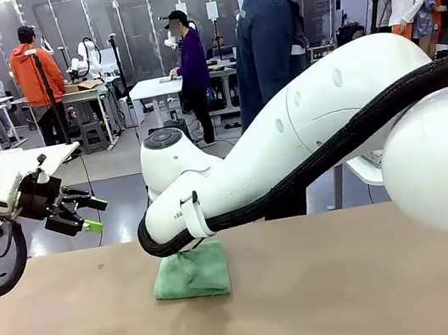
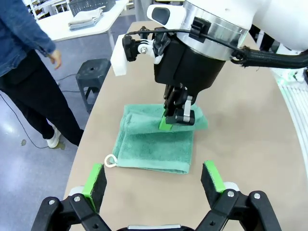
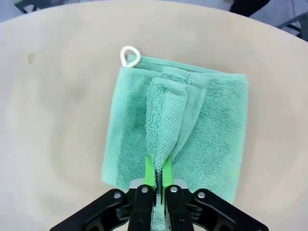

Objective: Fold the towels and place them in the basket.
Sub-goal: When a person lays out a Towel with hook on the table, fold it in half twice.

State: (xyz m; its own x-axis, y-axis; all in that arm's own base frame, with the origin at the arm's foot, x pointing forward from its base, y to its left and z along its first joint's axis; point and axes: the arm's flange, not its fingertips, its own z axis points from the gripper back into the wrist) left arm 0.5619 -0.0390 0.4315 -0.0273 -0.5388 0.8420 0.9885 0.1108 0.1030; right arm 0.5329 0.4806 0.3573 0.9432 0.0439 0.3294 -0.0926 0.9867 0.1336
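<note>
The left hand (image 1: pixel 93 216) hangs in the air above the left edge of the tan tabletop (image 1: pixel 357 291). Its two green-padded fingers (image 2: pixel 95 179) are spread to full width. This hand is released: it grasps nothing and touches nothing. In the left wrist view the two pads stand on either side of the near edge of the towel, above it and apart from it. The mint green terry hand towel (image 1: pixel 192 273) lies near the middle of the tabletop, folded to a rough rectangle with its lower layer flat on the surface. A white loop tag (image 3: pixel 129 56) projects from one corner of the towel and rests on the tabletop. The right hand (image 3: pixel 159 174) points downward over the middle of the towel. Its jaws are clenched, with a raised ridge of towel cloth pinched between the green pads. The ridge rises from the flat layer up into the grip, while the rest of the towel stays on the tabletop. The white right arm (image 1: pixel 302 120) reaches in from the right across the middle of the front view. A person in a dark blue jacket (image 1: pixel 267 40) stands at the far side of the tabletop, behind that arm.
</note>
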